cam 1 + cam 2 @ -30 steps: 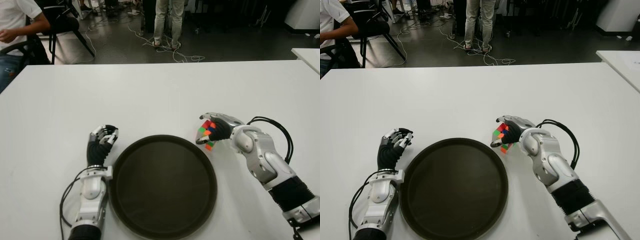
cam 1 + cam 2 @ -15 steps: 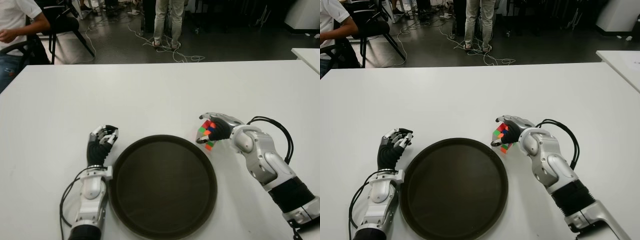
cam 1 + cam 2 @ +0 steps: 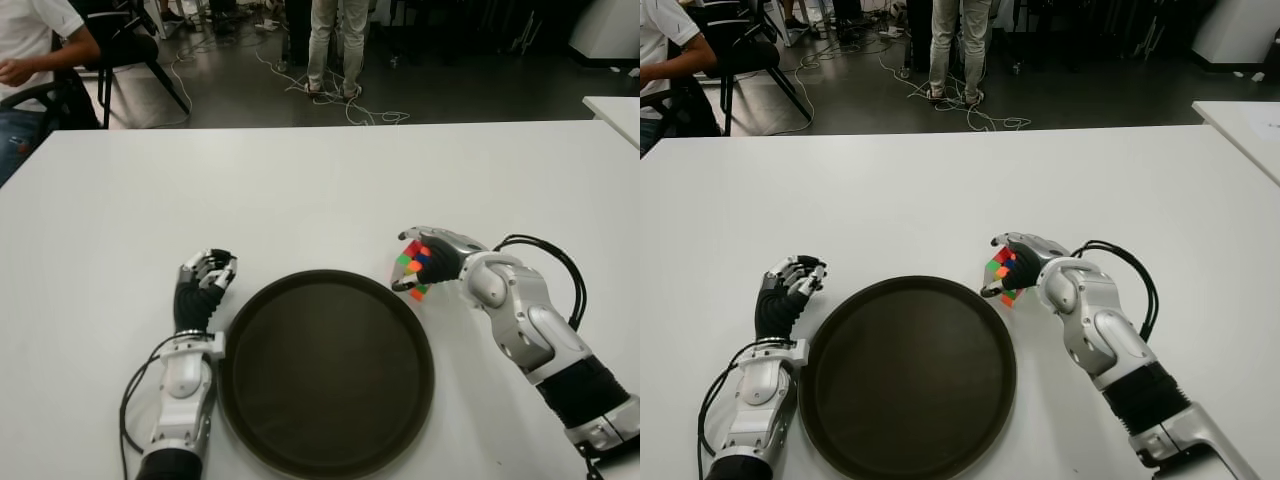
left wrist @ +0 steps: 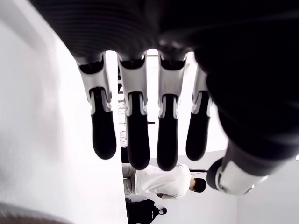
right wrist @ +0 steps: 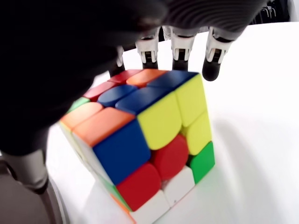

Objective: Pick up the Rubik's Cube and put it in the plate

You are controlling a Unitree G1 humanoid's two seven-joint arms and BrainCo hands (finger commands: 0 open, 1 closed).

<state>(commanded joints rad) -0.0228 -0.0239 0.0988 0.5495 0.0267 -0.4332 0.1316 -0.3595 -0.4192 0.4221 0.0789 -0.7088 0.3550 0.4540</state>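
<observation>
Two hands are before you, and only the right hand (image 3: 432,262) is at work: its dark fingers (image 5: 179,49) curl over the Rubik's Cube (image 3: 412,270) but have not yet closed on it, right of centre in the eye views, just beside the upper right rim of the plate (image 3: 420,330). From the head camera you cannot tell whether the cube touches the white table (image 3: 300,190) or is clear of it. Your right wrist view adds what the head camera hides: glossy, rounded stickers in blue, yellow, red, orange, green and white, with the cube tilted on a corner and a soft shadow under it.

Your left hand (image 3: 201,284) shows at the lower left, just beside the plate's left rim. Its wrist view shows four black-tipped, silver-jointed fingers (image 4: 135,135) bent loosely and holding nothing.

Round, dark and matt, the plate has a low raised rim and nothing in it. Along the top of the frame you see a person's legs (image 3: 330,40) standing among loose cables (image 3: 370,105), and a seated person (image 3: 35,45) at the upper left.
</observation>
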